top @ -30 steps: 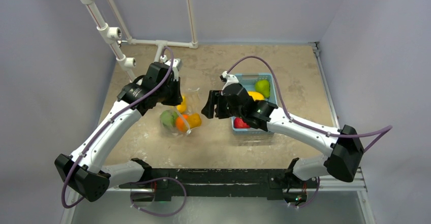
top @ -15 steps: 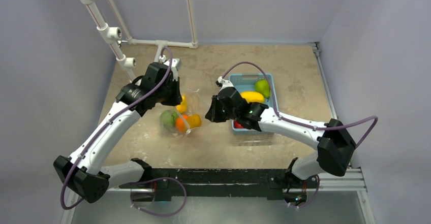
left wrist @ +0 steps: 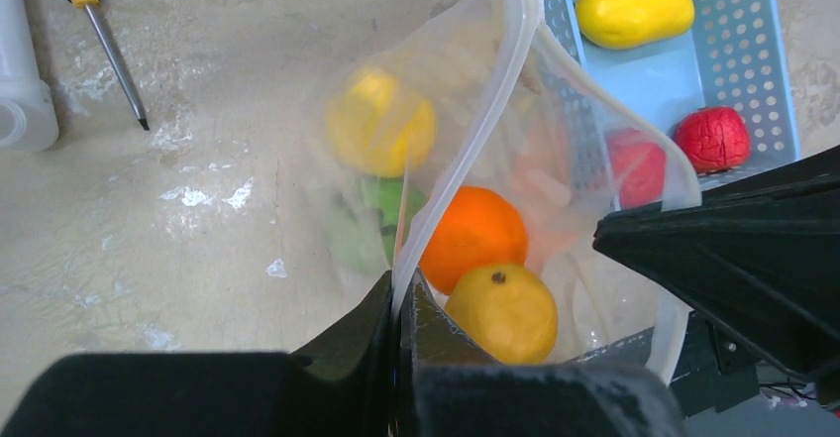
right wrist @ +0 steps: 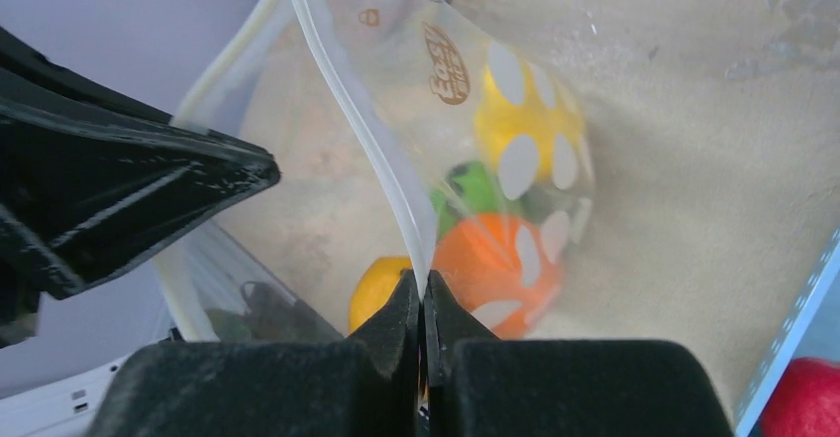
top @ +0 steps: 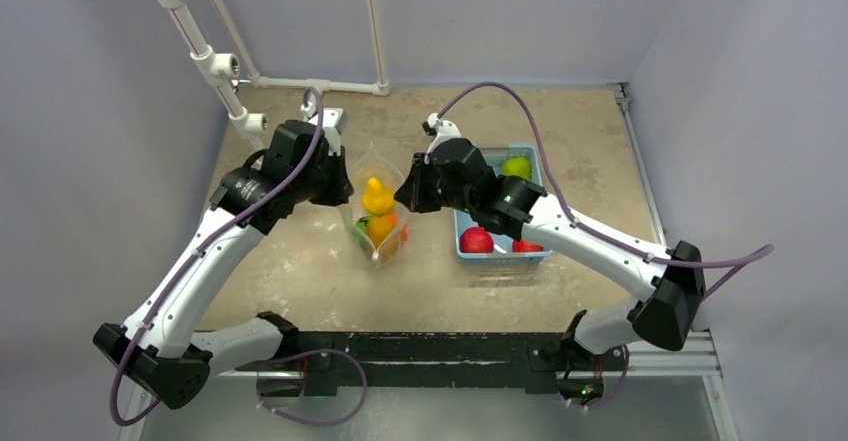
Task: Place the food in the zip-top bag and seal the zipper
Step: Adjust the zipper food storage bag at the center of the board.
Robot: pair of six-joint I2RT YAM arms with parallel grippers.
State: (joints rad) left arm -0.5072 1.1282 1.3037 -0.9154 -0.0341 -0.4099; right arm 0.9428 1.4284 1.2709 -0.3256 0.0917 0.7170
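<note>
The clear zip-top bag [top: 380,216] hangs upright between my two grippers, its mouth held apart. Inside it lie pieces of food: a yellow fruit [top: 377,197], an orange one [left wrist: 473,238], a yellow-orange one [left wrist: 505,310] and a green one [right wrist: 472,185]. My left gripper [left wrist: 401,290] is shut on the whitish zipper [left wrist: 495,80] strip of one lip. On the other lip's strip my right gripper [right wrist: 423,283] is shut. More food lies in the light-blue basket [top: 536,177]: a green pear [top: 516,167], a yellow piece [left wrist: 634,11] and two red ones [top: 477,240].
A screwdriver [left wrist: 109,46] lies on the tabletop to the bag's left. A white pipe frame [top: 215,61] rises at the back left. The basket stands right of the bag, under my right arm. Grey walls close in the table on three sides.
My right gripper has risen and shut on the bag's lip. The bag, lying slumped before, now hangs raised and upright between both grippers.
</note>
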